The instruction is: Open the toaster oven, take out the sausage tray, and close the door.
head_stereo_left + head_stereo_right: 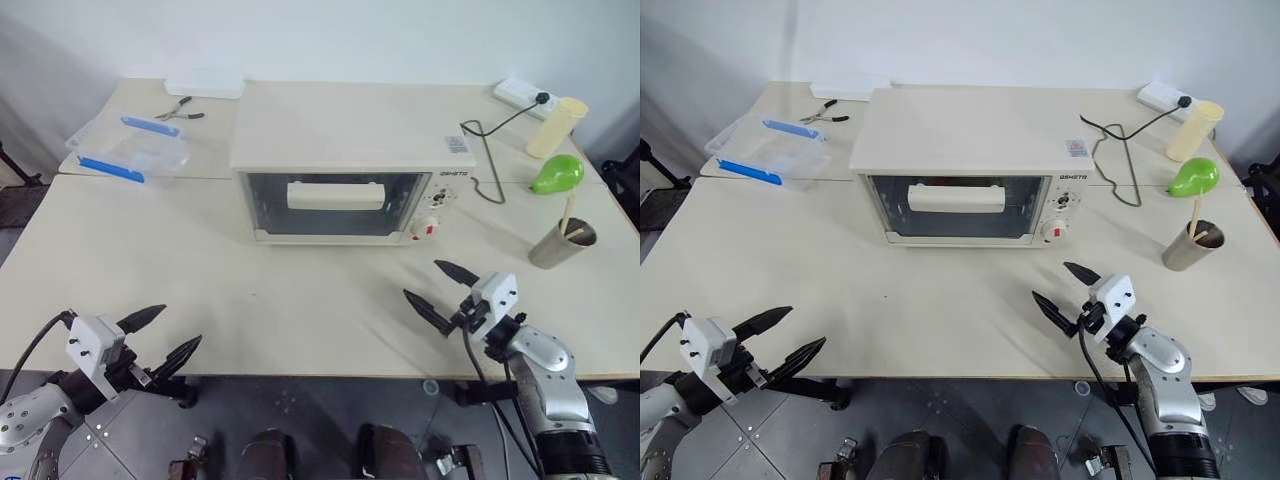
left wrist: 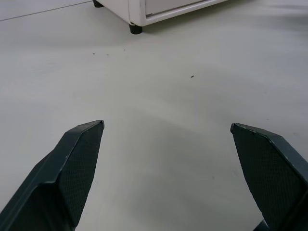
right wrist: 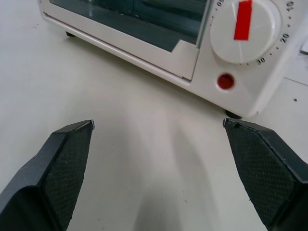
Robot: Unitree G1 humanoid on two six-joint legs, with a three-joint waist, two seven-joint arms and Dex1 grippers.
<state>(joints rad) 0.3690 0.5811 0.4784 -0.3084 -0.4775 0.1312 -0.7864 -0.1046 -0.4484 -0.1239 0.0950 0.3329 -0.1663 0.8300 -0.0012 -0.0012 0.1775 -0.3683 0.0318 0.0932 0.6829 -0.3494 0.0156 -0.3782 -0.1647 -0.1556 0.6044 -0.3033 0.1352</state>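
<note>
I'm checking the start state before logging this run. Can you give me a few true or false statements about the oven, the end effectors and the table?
1. The door of the toaster oven is shut. True.
2. The left end effector grips the door handle. False: it is open and hovers at the near table edge, holding nothing.
3. The right end effector is open, in front of the oven. True.
4. The clear box with blue clips sits on top of the oven. False: it lies on the table, left of the oven.
</note>
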